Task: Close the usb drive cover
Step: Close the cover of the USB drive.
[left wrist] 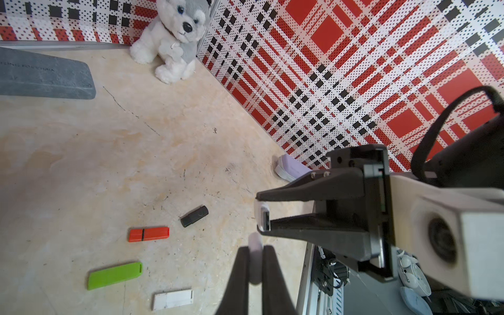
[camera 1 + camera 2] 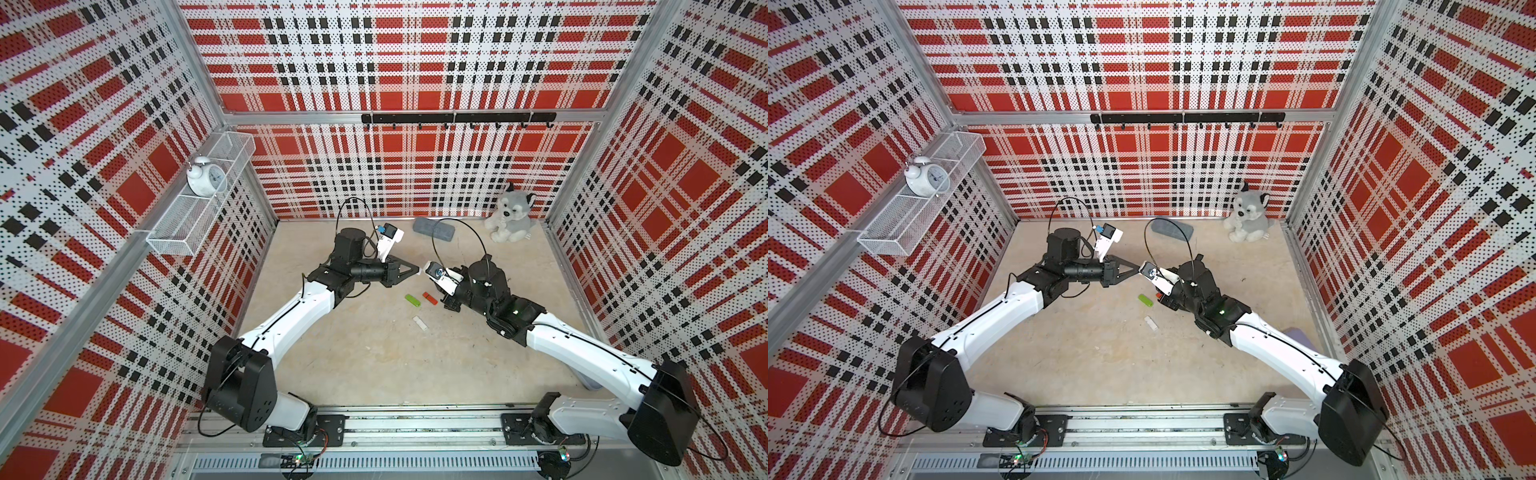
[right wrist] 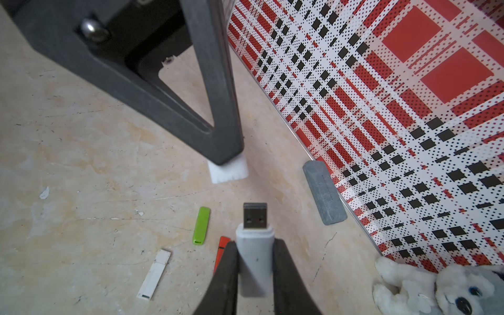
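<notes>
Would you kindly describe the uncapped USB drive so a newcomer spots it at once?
Look above the middle of the beige tabletop, where both arms nearly meet. The right gripper is shut on a white USB drive. Unlike the green drive, orange drive and flat white drive lying below, it is aloft, metal plug bare.

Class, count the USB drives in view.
5: uncapped drive in the right gripper; green drive, orange drive, black drive, white drive on the table; more may be hidden.

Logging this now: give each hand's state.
Left hand: closed on the cap.
Right hand: closed on the drive, plug bare.
</notes>
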Tool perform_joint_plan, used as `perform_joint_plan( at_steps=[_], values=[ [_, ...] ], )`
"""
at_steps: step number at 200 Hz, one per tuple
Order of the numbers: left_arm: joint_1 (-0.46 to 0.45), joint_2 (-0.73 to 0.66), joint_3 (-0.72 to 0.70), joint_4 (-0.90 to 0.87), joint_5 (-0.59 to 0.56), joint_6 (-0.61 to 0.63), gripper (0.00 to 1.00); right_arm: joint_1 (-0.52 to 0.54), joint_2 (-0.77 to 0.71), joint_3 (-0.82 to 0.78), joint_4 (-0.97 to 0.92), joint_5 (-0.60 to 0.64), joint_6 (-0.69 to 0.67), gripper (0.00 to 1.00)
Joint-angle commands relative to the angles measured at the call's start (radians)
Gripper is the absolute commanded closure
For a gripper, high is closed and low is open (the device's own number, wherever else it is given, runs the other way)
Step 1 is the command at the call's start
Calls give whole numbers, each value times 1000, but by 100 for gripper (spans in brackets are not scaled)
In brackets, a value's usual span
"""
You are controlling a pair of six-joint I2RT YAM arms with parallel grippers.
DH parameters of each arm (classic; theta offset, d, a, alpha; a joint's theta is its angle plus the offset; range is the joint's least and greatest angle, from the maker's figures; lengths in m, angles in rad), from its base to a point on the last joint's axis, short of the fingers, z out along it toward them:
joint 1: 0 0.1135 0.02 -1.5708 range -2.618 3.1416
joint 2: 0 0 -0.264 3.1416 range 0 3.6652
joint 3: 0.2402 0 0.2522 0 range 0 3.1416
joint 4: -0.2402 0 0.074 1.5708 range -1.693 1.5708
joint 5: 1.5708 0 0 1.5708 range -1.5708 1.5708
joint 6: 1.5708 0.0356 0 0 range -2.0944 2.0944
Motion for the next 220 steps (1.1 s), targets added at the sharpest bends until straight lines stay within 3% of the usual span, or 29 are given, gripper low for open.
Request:
perform_joint_plan(
  at_steps=[1,187,220],
  values=[
    [-10,2,36,-17,-10,29,100,8,25,34,-5,-19,-10,84],
    [-12,2,35,-51,-38,61,100,45,59,63,-1,58,-40,86],
    [-11,5,40,-51,-36,61,100,53,56,64,-9,25,-45,86]
  ],
)
